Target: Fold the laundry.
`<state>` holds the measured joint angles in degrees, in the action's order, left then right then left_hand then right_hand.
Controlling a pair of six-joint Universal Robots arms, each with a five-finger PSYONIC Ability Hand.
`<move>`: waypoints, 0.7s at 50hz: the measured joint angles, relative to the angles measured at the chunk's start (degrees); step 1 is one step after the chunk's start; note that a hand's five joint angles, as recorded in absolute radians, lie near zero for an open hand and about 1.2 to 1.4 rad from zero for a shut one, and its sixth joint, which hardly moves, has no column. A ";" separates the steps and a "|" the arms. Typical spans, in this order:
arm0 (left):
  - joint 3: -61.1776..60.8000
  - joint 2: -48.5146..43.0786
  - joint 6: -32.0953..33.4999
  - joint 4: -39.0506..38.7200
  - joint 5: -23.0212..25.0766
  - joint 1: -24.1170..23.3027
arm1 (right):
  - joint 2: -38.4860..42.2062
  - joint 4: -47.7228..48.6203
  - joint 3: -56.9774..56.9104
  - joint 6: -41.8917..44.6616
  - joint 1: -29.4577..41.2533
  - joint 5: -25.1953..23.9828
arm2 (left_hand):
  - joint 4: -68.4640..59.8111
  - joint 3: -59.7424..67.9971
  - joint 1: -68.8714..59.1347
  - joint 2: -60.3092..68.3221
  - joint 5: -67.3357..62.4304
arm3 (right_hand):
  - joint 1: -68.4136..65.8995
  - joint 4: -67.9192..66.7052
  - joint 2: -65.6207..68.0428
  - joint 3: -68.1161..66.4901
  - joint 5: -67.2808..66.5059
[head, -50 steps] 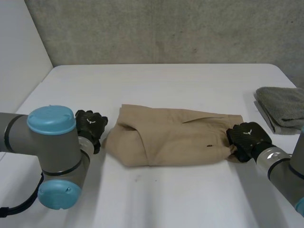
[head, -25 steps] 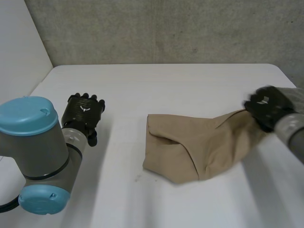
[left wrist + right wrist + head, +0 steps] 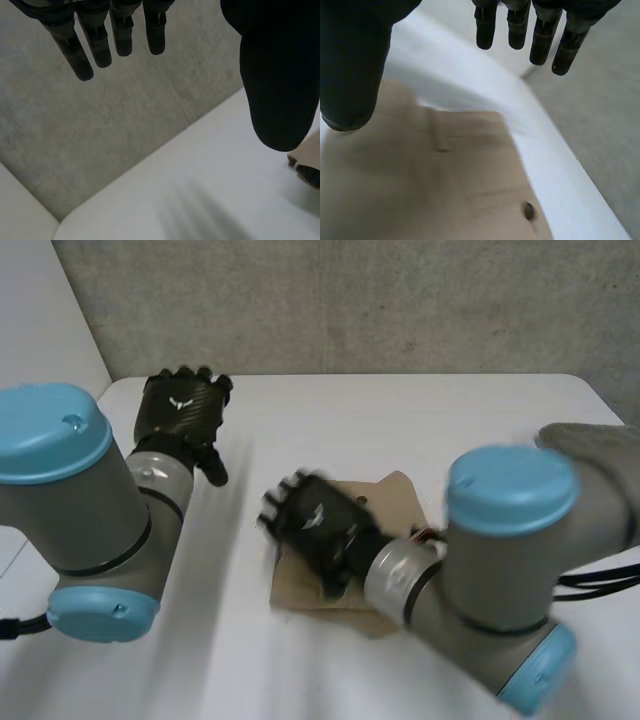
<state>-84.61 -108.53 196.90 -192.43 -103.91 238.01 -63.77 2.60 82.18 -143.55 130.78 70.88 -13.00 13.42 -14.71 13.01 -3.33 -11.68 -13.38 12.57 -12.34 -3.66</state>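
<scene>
left hand (image 3: pixel 181 412) is held over the table's (image 3: pixel 420 410) far left corner, fingers (image 3: pixel 95 42) straight, nothing gripped | right hand (image 3: pixel 318 528) is held above the tan cloth (image 3: pixel 398 498), fingers (image 3: pixel 517 25) straight, nothing gripped | tan cloth is laid folded mid-table | grey towel (image 3: pixel 592 452) is seen at the right edge

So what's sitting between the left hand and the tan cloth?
Nothing: in the head view, bare white table separates the left hand from the tan cloth, which the right hand partly covers.

Overhead head camera and close right-wrist camera share the cloth (image 3: pixel 397 502).
</scene>
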 measured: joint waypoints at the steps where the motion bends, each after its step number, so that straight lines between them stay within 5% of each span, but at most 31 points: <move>1: 1.31 -0.15 -0.10 -0.01 0.01 -0.72 | -2.00 -0.14 -0.25 -6.90 -2.39 0.10 | 0.00 0.00 0.00 0.00 0.00 | 0.00 0.00 0.00 0.00 0.00; 10: 8.12 -3.09 -2.68 0.54 0.50 -5.86 | -9.22 -5.15 -0.39 -32.16 -14.18 0.19 | 0.00 0.00 0.00 0.00 0.00 | 0.00 0.00 0.00 0.00 0.00; 19: 12.85 -12.53 -8.52 7.53 3.84 -11.20 | -3.37 -9.19 -1.03 -28.33 -17.39 0.38 | 0.00 0.00 0.00 0.00 -0.02 | 0.00 0.00 0.00 0.00 0.00; 35: 15.42 -23.85 -8.36 17.38 3.34 -10.95 | 9.60 -8.66 -2.04 -19.92 -16.42 3.76 | -0.01 0.00 0.00 0.00 -0.01 | 1.51 0.00 0.00 0.77 0.32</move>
<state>-69.19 -132.37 188.54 -175.05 -100.56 227.06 -54.17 -6.06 80.14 -163.47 114.36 74.64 -13.01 13.42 -14.71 13.00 -3.34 -10.17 -13.38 12.57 -11.57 -3.35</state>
